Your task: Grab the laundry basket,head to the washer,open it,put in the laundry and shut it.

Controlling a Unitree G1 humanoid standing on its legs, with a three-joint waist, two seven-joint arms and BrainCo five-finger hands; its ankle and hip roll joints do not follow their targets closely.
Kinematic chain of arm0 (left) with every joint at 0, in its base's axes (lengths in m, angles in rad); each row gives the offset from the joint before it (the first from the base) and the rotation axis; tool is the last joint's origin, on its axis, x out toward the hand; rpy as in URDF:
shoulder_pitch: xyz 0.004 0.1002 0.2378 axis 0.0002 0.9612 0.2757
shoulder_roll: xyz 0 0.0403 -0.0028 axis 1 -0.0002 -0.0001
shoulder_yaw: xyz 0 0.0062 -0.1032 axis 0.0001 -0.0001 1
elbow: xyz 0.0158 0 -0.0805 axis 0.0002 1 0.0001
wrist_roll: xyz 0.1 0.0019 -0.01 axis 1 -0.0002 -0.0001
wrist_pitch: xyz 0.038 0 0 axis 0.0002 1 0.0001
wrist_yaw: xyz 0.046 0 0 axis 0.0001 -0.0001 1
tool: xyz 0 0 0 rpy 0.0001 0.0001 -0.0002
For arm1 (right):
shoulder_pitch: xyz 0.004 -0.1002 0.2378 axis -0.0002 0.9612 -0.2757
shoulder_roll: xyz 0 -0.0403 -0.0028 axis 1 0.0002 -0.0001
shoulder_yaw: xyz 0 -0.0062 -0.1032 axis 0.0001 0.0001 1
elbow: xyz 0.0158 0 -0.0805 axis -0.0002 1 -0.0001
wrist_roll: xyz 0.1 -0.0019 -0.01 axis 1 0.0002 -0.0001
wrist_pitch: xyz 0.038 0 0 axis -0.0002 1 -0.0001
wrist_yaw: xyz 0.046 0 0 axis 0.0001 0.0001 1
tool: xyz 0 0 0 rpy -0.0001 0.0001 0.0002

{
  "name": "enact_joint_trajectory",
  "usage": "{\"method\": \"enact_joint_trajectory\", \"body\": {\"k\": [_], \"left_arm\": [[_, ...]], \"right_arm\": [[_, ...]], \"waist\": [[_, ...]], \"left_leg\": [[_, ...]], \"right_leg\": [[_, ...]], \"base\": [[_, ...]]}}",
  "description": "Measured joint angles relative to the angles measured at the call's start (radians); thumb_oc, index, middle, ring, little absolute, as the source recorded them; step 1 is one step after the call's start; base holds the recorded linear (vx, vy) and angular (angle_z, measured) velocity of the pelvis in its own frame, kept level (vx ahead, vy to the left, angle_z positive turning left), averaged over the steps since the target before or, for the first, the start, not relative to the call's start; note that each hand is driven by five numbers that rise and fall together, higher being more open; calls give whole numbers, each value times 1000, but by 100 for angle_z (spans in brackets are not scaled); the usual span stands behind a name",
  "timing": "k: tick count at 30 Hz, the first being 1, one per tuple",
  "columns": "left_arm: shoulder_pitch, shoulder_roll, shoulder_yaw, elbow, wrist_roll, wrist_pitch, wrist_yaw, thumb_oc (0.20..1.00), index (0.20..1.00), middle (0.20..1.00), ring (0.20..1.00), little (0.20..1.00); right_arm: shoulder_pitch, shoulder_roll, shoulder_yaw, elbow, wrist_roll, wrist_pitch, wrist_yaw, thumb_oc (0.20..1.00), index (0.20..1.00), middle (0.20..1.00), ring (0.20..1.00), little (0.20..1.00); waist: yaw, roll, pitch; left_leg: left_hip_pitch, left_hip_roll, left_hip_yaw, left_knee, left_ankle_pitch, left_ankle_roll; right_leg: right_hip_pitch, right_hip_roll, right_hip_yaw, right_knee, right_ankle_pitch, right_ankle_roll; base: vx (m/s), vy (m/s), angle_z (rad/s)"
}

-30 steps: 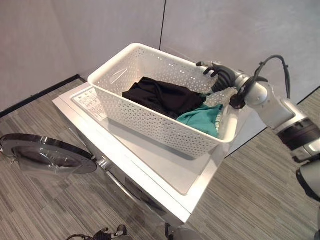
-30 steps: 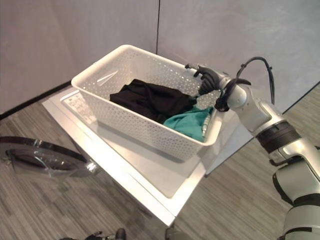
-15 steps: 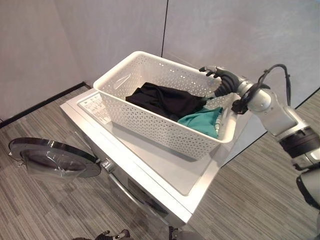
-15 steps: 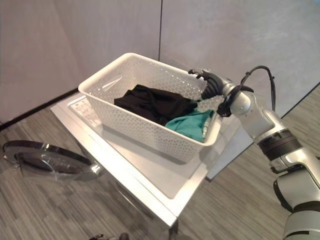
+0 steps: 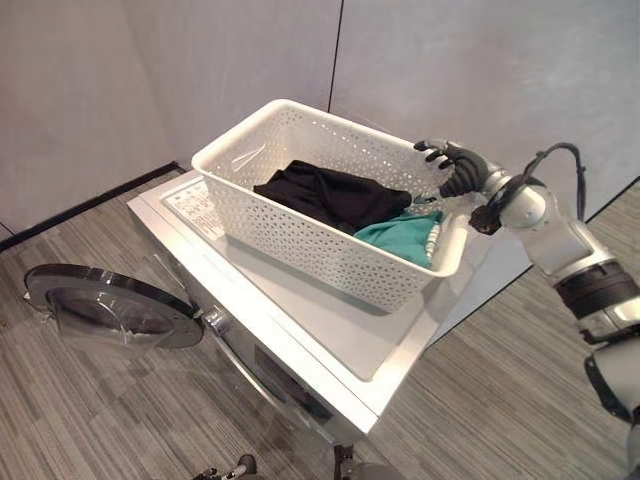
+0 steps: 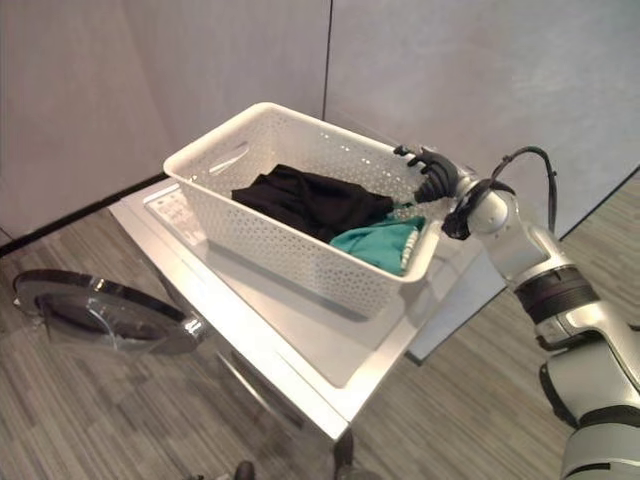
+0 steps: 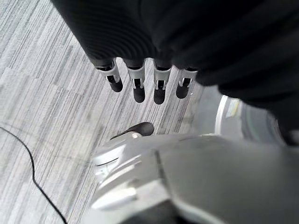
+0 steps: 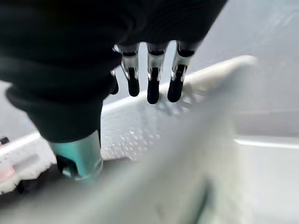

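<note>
A white perforated laundry basket (image 5: 310, 235) stands on the top of the silver washer (image 5: 330, 335). Inside it lie a black garment (image 5: 330, 195) and, at the right end, a teal garment (image 5: 400, 235). My right hand (image 5: 455, 165) hovers over the basket's right end rim, open, its fingers (image 8: 152, 88) straight above the white wall; teal cloth (image 8: 79, 158) shows just under the hand. The washer's round door (image 5: 110, 310) hangs open at the lower left. In its wrist view my left hand (image 7: 138, 88) is low over the floor, fingers straight and holding nothing.
Grey wall panels (image 5: 230, 60) rise close behind the washer, with a dark baseboard (image 5: 90, 205) along the floor at left. Striped grey flooring (image 5: 500, 400) surrounds the washer in front and to the right.
The whole picture has shifted, so the camera has moved. My right hand has stayed at the basket's right end, drawing back a little from inside it toward the rim.
</note>
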State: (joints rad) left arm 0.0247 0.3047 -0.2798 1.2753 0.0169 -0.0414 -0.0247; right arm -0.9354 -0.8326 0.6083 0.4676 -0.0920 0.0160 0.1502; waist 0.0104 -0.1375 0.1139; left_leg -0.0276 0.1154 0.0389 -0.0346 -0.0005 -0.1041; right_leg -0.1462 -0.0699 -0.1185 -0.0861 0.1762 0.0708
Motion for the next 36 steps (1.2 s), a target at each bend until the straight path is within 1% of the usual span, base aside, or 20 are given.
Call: {"method": "enact_joint_trajectory", "body": {"k": [1, 4, 5, 7, 8, 9, 13, 14, 17, 18, 20, 23, 25, 27, 28, 31, 32, 35, 36], "left_arm": [[-3, 5, 0, 0, 1, 0, 0, 1000, 1000, 1000, 1000, 1000], [-11, 11, 0, 3, 2, 1, 1, 1000, 1000, 1000, 1000, 1000], [-19, 14, 0, 3, 1, 1, 2, 1000, 1000, 1000, 1000, 1000], [-27, 21, -1, 4, 2, 2, 3, 1000, 1000, 1000, 1000, 1000], [-26, 22, -1, 5, 2, 3, 3, 1000, 1000, 1000, 1000, 1000], [-26, 22, -2, 3, 2, 2, 3, 1000, 1000, 1000, 1000, 1000], [-29, 22, -7, 2, 2, 3, 8, 1000, 1000, 1000, 1000, 1000], [-30, 20, -10, 4, 2, 8, 9, 1000, 1000, 1000, 1000, 1000], [-30, 21, -10, 0, 2, 8, 10, 1000, 1000, 1000, 1000, 1000], [-31, 20, -12, 0, 2, 8, 10, 1000, 1000, 1000, 1000, 1000], [-31, 20, -19, -1, 1, 8, 12, 1000, 1000, 1000, 1000, 1000], [-31, 23, -22, -2, 1, 7, 17, 1000, 1000, 1000, 1000, 1000], [-32, 23, -22, -3, 0, 3, 18, 1000, 1000, 1000, 1000, 1000], [-34, 25, -21, -3, 0, 0, 18, 1000, 1000, 1000, 1000, 1000], [-38, 30, -20, -1, 0, -6, 19, 1000, 1000, 1000, 1000, 1000], [-44, 50, -17, 1, 0, -8, 21, 1000, 1000, 1000, 1000, 1000], [-45, 57, -16, 2, 1, -8, 21, 1000, 1000, 1000, 1000, 1000], [-49, 76, -10, 3, 0, -8, 21, 1000, 1000, 1000, 1000, 1000], [-57, 78, -8, 3, 0, -7, 20, 1000, 1000, 1000, 1000, 1000]], "right_arm": [[-9, -3, 3, -3, -3, 2, 1, 849, 849, 849, 849, 849], [-29, -4, 11, -3, -16, 4, 1, 837, 837, 837, 837, 837], [-37, -6, 11, -5, -20, 5, 1, 834, 834, 834, 834, 834], [-65, -6, 33, 11, -20, 5, 2, 837, 837, 837, 837, 837], [-70, -4, 42, 17, -20, 5, 4, 831, 831, 831, 831, 831], [-71, -4, 44, 23, -20, 4, 3, 827, 827, 827, 827, 827], [-86, -1, 51, 41, -20, -2, 3, 849, 849, 849, 849, 849], [-115, 9, 79, 72, -20, -4, 4, 849, 849, 849, 849, 849], [-116, 11, 79, 76, -20, -8, 3, 859, 859, 859, 859, 859], [-117, 12, 80, 85, -20, -13, 3, 875, 875, 875, 875, 875], [-124, 16, 82, 104, -21, -14, 4, 875, 875, 875, 875, 875], [-169, 25, 133, 150, -21, -14, 6, 928, 928, 928, 928, 928], [-202, 27, 173, 191, -23, -14, 8, 922, 922, 922, 922, 922], [-219, 29, 188, 214, -30, -14, 11, 903, 903, 903, 903, 903], [-247, 22, 221, 235, -44, -14, 16, 896, 896, 896, 896, 896], [-288, 22, 258, 271, -72, -12, 36, 896, 896, 896, 896, 896], [-301, 11, 277, 277, -81, -10, 50, 890, 890, 890, 890, 890], [-305, -19, 292, 283, -86, -1, 93, 900, 900, 900, 900, 900], [-305, -40, 300, 282, -86, 1, 100, 896, 896, 896, 896, 896]], "waist": [[2, -15, 8], [3, -27, 28], [3, -44, 32], [2, -51, 39], [4, -47, 41], [4, -55, 36], [4, -52, 38], [6, -49, 39], [6, -48, 39], [7, -48, 39], [10, -41, 42], [11, -38, 45], [17, -36, 47], [20, -39, 48], [30, -45, 52], [37, -54, 62], [38, -58, 70], [45, -81, 80], [64, -87, 89]], "left_leg": [[-11, 1, -1, -1, 7, -2], [-24, 3, 4, 9, 9, -7], [-32, 2, 4, 16, 9, -7], [-27, 2, 15, 19, 9, -6], [-28, 2, 20, 18, 10, -6], [-24, 1, 22, 16, 11, -4], [-22, -2, 28, 15, 11, -3], [-7, -4, 34, 14, 11, -2], [-8, -4, 37, 14, 11, 0], [-9, -4, 34, 14, 10, 0], [-12, -3, 26, 14, 10, 0], [-28, -2, 21, 22, 10, 0], [-38, -2, 12, 31, 7, -4], [-47, -3, 4, 31, 7, -5], [-66, 0, -2, 41, 7, -5], [-100, 14, -16, 51, 7, -5], [-105, 16, -32, 51, 7, -5], [-121, 14, -52, 56, 7, -5], [-138, 28, -61, 56, 6, -4]], "right_leg": [[-12, 2, -1, 0, 0, 1], [-24, 2, -1, 0, 1, 1], [-29, 1, 0, 0, 1, 1], [-32, 1, 3, 0, 2, 1], [-32, 0, 5, 0, 2, 1], [-31, -1, 7, -1, 2, 2], [-32, 0, 22, 0, 2, 1], [-28, 0, 30, 0, 4, 2], [-26, -1, 30, 0, 11, -1], [-25, -1, 29, 0, 14, -1], [-24, 0, 26, 0, 14, -1], [-29, 0, 23, 0, 14, -1], [-31, 0, 20, 0, 13, 0], [-38, 0, 20, 0, 12, 0], [-50, -2, 5, 0, 10, 4], [-67, 2, -19, 0, -9, 29], [-67, 3, -32, 0, -16, 39], [-73, 6, -50, -5, -22, 45], [-83, 12, -61, -3, -45, 78]], "base": [[-36, -54, 1], [-13, -18, -5], [-20, -2, -5], [-9, 10, -10], [0, 18, -12], [0, 18, -7], [6, 24, -6], [10, 9, -10], [1, 5, -3], [-42, 1, 8], [-71, -10, 7], [-56, -22, 6], [-57, -30, 11], [-42, -40, 6], [-12, -45, 8], [13, -47, 13], [15, -26, 23], [25, -33, 24], [24, -36, -4]]}}
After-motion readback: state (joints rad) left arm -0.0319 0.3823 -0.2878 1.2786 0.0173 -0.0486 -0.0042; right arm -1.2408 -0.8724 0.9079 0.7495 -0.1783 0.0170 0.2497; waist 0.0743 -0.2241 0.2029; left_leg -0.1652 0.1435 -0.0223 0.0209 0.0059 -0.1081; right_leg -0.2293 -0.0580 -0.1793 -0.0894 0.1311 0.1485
